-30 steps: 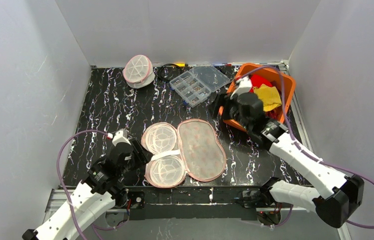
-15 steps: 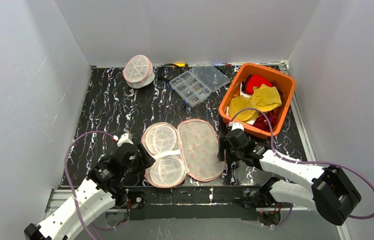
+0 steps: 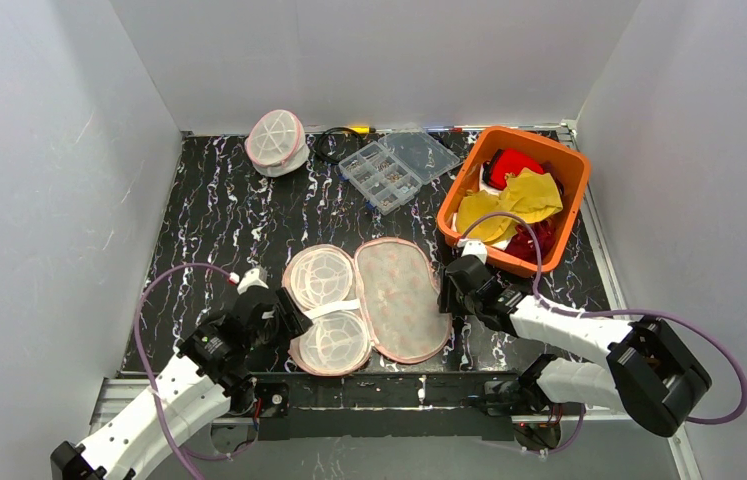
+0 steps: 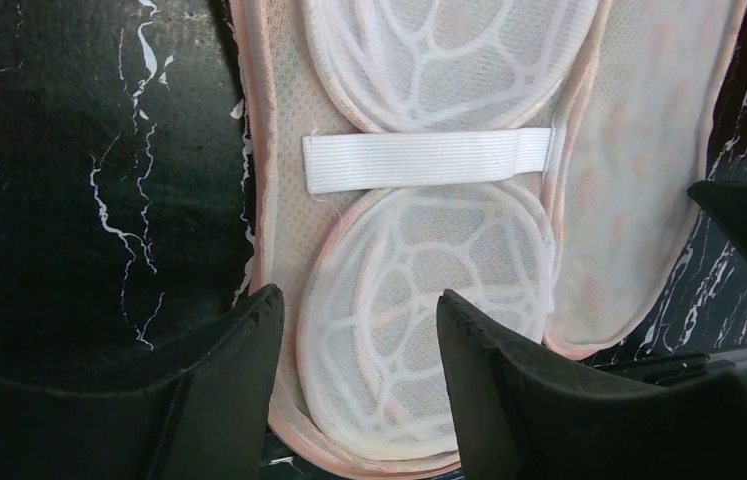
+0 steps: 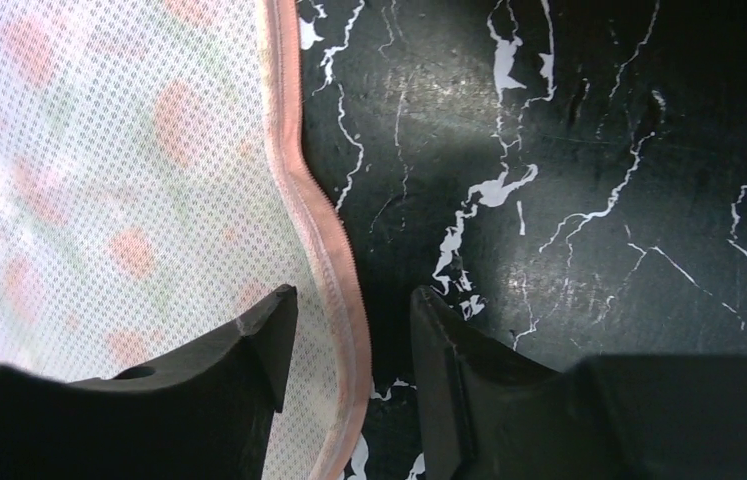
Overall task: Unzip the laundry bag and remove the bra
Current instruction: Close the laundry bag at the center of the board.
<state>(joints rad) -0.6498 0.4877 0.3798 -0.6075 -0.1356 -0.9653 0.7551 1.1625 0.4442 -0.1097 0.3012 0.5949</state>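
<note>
A white mesh laundry bag (image 3: 369, 300) lies unzipped and spread flat at the front middle. Its left half carries two ribbed cups (image 4: 429, 290) joined by a white band (image 4: 429, 160). The right half is a flap (image 5: 99, 150) with pink spots showing through. My left gripper (image 4: 359, 310) is open, its fingers either side of the near cup's edge. My right gripper (image 5: 354, 310) is open astride the flap's pink zip rim (image 5: 334, 260) at the bag's right edge. Another round, zipped laundry bag (image 3: 275, 140) stands at the back left. I cannot pick out the bra.
An orange bin (image 3: 571, 170) at the right holds red and yellow cloths, just behind my right gripper (image 3: 446, 290). A clear compartment box (image 3: 394, 168) lies open at the back middle beside a black cable (image 3: 327, 148). Grey walls enclose the dark marbled table (image 3: 209, 240).
My right arm has come down from the orange bin to the flat bag's right rim, and its jaws have narrowed. The left gripper has shifted slightly at the bag's left side.
</note>
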